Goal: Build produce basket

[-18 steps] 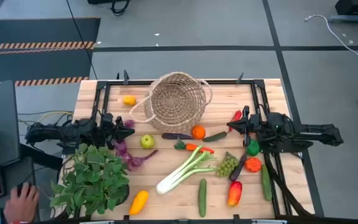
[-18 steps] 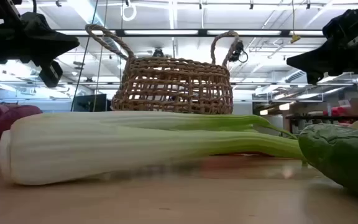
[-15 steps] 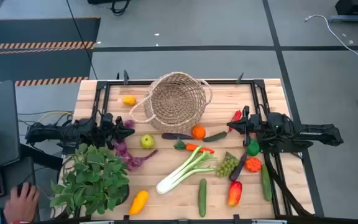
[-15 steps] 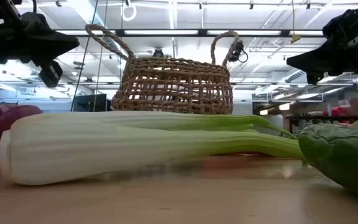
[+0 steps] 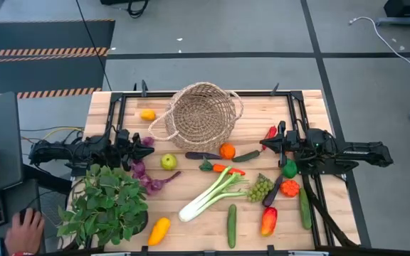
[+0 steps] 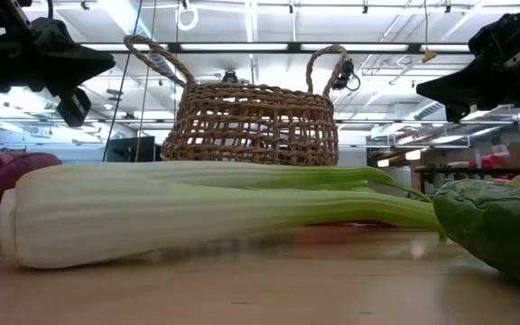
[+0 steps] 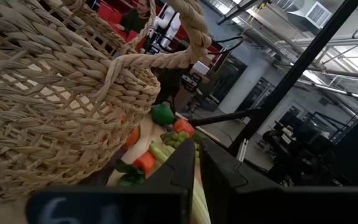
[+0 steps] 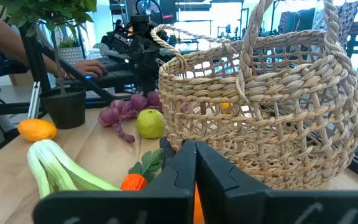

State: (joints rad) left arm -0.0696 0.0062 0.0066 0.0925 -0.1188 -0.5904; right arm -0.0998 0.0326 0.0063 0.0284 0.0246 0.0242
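Note:
The tan woven basket [image 5: 201, 115] sits on its base at the table's far middle, also seen in the low view [image 6: 255, 122]. Produce lies loose on the table: a leek [image 5: 216, 193], a green apple [image 5: 169, 161], an orange [image 5: 227, 151], grapes [image 5: 260, 188], a purple string [image 5: 144, 174], a cucumber [image 5: 231, 225] and a yellow squash [image 5: 159, 230]. My left gripper [image 5: 150, 141] hovers shut, left of the basket and level with its near edge, holding nothing. My right gripper [image 5: 265, 146] hovers shut to the basket's near right, also holding nothing. Only the right one points at the basket in its wrist view [image 7: 55, 93] [image 8: 272, 106].
A leafy potted plant [image 5: 105, 203] stands at the near left corner. Peppers [image 5: 269, 220] and a second cucumber [image 5: 305, 208] lie near right, a small yellow fruit [image 5: 148, 114] far left. A person's hand [image 5: 23, 227] rests off the table's left.

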